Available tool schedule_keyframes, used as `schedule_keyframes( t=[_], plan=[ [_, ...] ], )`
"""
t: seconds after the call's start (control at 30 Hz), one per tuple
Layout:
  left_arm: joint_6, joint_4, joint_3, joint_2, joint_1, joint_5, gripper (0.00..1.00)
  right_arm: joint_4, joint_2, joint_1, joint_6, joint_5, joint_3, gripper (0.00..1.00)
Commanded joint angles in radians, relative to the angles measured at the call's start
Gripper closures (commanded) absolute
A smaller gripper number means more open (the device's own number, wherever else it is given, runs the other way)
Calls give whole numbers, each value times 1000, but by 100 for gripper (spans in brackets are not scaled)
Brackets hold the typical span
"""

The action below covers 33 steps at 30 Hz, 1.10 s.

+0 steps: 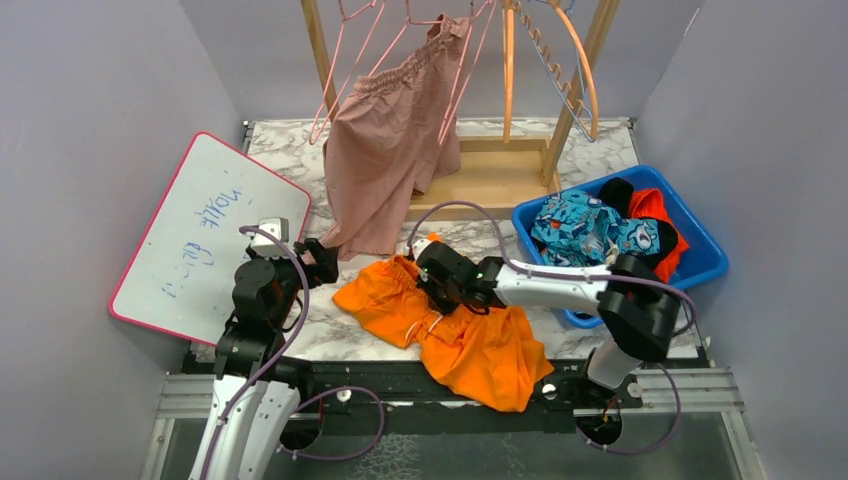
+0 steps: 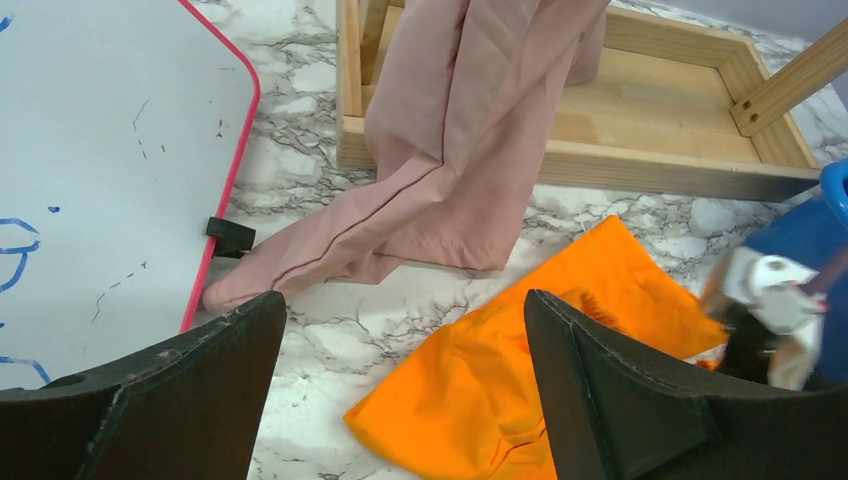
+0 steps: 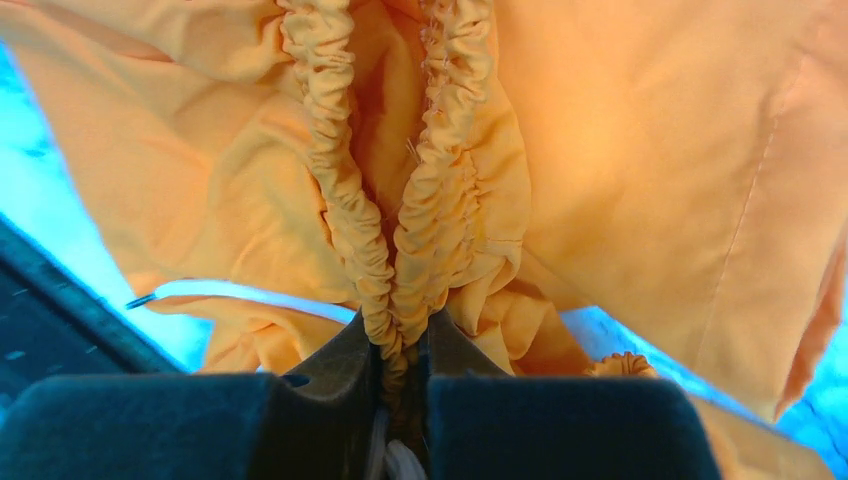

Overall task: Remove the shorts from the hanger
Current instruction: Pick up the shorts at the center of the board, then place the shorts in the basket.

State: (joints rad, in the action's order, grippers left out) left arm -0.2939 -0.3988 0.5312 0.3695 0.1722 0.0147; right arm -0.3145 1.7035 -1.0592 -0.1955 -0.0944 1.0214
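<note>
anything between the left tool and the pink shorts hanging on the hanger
Nothing visible does. The left tool stands open, with only bare marble table between it and the pink shorts. The whiteboard lies to its left and the orange shorts to its right, both off that line.

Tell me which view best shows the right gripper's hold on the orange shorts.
Right wrist: the right gripper is shut on the gathered waistband of the orange shorts, seen close up. Top external shows the garment spread out but hides the pinch. Left wrist shows only part of the fabric.
</note>
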Motion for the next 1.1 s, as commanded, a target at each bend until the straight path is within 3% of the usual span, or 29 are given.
schedule_keyframes(
  t=[0.0,0.23,0.43,0.67,0.87,1.07],
  plan=[
    [9,13,26,11,-4,-19,8,85,-230,-3,-98,-30,-43,99],
    [9,17,25,20,-3,-25,8,285,-700,-3,-149,-93,-217,99],
    [10,19,25,29,-4,-33,8,121,-902,-4,-186,-210,-185,99],
    [10,21,24,32,-3,-35,8,0,-1082,-4,-167,-277,-125,99],
    [10,20,23,32,-4,-37,8,-262,-1107,-4,-229,-551,-12,99],
    [10,21,23,36,-4,-39,8,-398,-1136,-4,-346,-746,-6,99]
  ],
)
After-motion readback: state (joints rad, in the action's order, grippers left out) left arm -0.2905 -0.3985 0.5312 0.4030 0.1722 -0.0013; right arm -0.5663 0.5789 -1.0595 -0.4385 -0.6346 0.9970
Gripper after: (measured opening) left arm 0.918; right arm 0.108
